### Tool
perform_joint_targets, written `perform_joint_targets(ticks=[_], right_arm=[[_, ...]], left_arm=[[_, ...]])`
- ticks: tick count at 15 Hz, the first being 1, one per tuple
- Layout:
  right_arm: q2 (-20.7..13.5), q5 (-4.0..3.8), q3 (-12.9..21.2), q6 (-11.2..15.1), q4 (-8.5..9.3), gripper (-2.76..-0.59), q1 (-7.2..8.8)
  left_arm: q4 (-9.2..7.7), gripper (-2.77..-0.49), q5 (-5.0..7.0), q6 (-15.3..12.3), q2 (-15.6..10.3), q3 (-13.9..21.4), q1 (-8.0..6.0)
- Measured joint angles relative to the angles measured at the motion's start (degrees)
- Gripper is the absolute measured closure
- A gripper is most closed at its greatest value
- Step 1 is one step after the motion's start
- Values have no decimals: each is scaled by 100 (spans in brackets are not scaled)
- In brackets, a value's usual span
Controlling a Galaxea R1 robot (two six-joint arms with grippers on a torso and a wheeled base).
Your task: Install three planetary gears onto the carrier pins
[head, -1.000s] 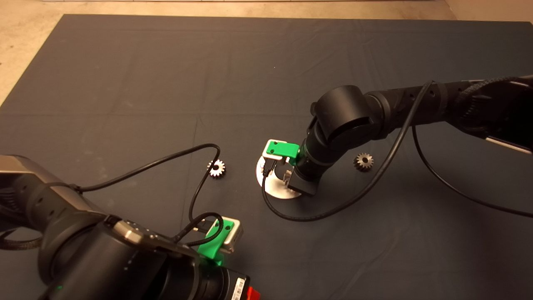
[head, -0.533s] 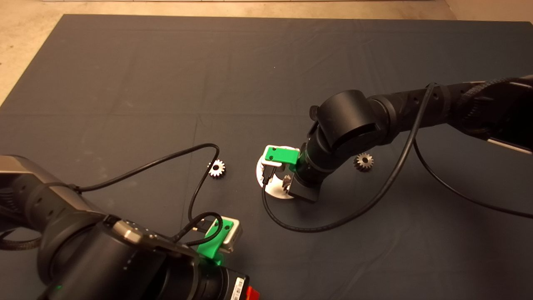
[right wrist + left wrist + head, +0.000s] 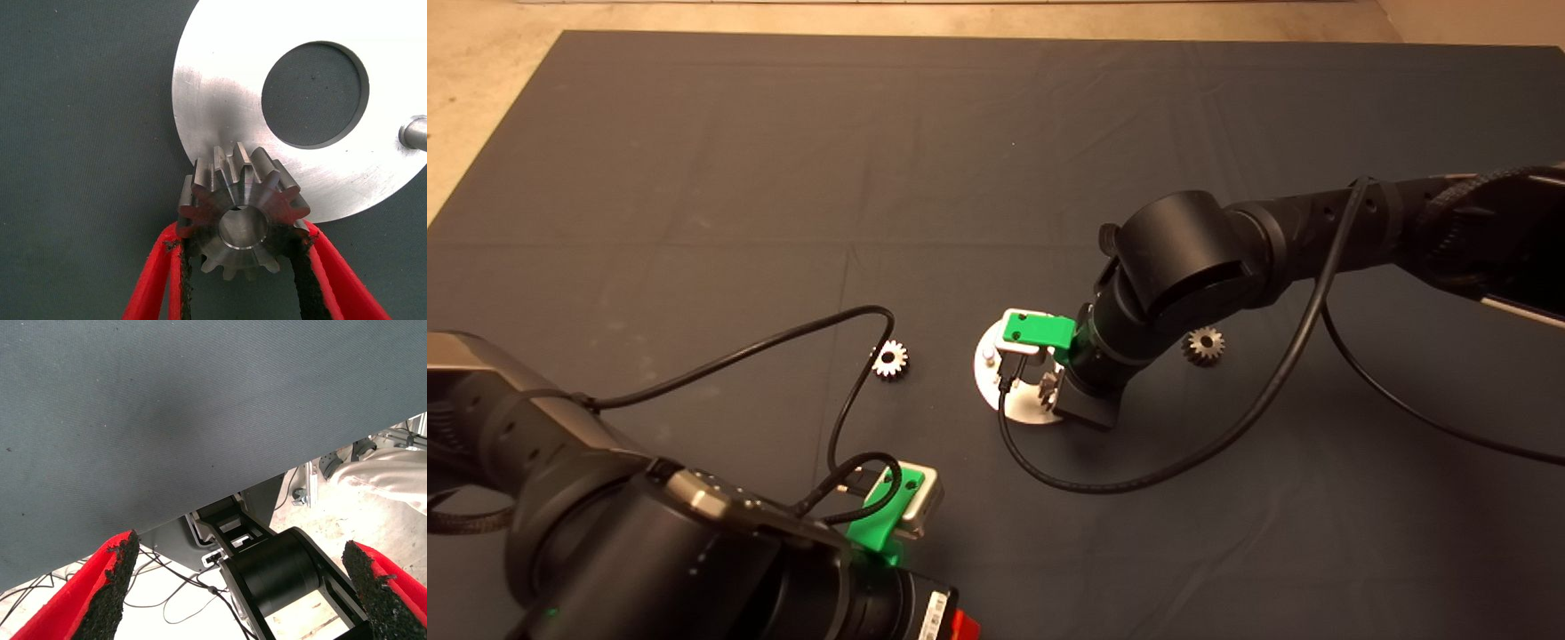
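One mat (image 3: 694, 178) is shown. One disc (image 3: 227, 87) is overhung by the right gripper (image 3: 243, 263), clamped on one gear (image 3: 241, 212). The left gripper (image 3: 240, 587), parked lower left, is spread empty. Two gears (image 3: 889, 359) (image 3: 1204, 345) are flanking. One pin (image 3: 415, 132) is counted.

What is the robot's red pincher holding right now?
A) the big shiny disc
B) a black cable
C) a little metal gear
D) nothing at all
C: in the right wrist view the right gripper has its two red fingers pressed against both sides of a small toothed gear, held over the edge of the silver disc.
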Motion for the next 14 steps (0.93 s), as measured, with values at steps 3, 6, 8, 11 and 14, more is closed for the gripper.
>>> perform_joint_targets(ticks=[3, 6, 8, 11, 14], right_arm=[[-2, 0, 33, -52, 0, -81, -2], [-2, 0, 109, -74, 0, -81, 0], [-2, 2, 140, -93, 0, -81, 0], [-2, 0, 149, -96, 0, -81, 0], [0, 2, 146, -143, 0, -81, 0]], left_arm=[[0, -217, 2, 0, 0, 0, 0], [0, -217, 2, 0, 0, 0, 0], [0, -217, 2, 0, 0, 0, -1], [0, -217, 2, 0, 0, 0, -2], [0, -217, 2, 0, 0, 0, -2]])
